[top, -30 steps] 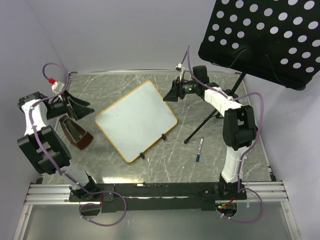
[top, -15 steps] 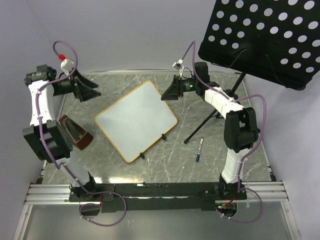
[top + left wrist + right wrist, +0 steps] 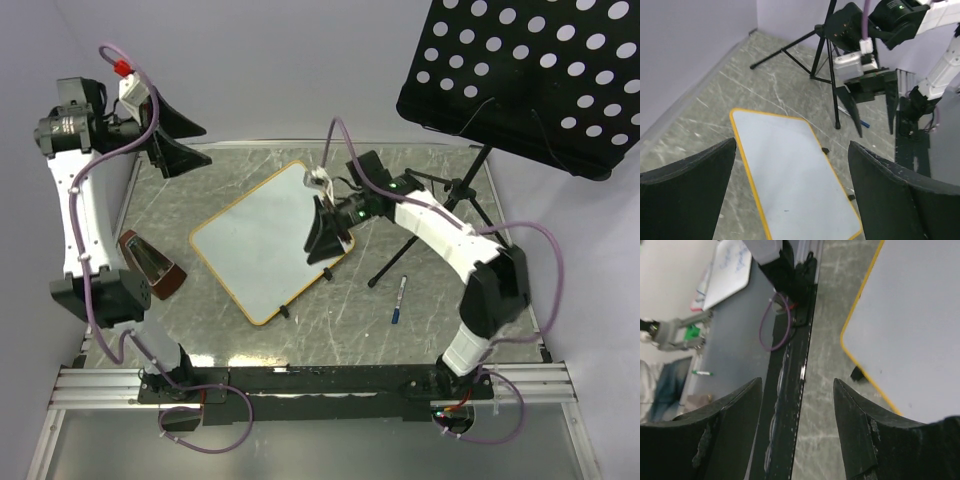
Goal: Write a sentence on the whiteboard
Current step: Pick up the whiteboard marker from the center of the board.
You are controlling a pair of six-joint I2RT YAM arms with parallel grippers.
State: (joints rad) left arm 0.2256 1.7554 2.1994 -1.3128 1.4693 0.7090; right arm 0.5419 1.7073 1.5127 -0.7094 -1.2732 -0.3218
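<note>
Whiteboard [image 3: 265, 240] flat and blank at the centre of the surface [image 3: 330, 335]; right tool [image 3: 320, 245] hovers over its right edge, jaws partly apart, empty; left tool [image 3: 195, 145] hangs high, spread wide, holding nothing; marker [image 3: 399, 300] lies on the surface, apart from the board. Good practice, as judged: take the marker mid-barrel, tip down, before any stroke; steady the board.

White links [image 3: 76, 205], black joints [image 3: 494, 286], purple cables [image 3: 557, 262], black wedge claw fingers [image 3: 687, 195]
</note>
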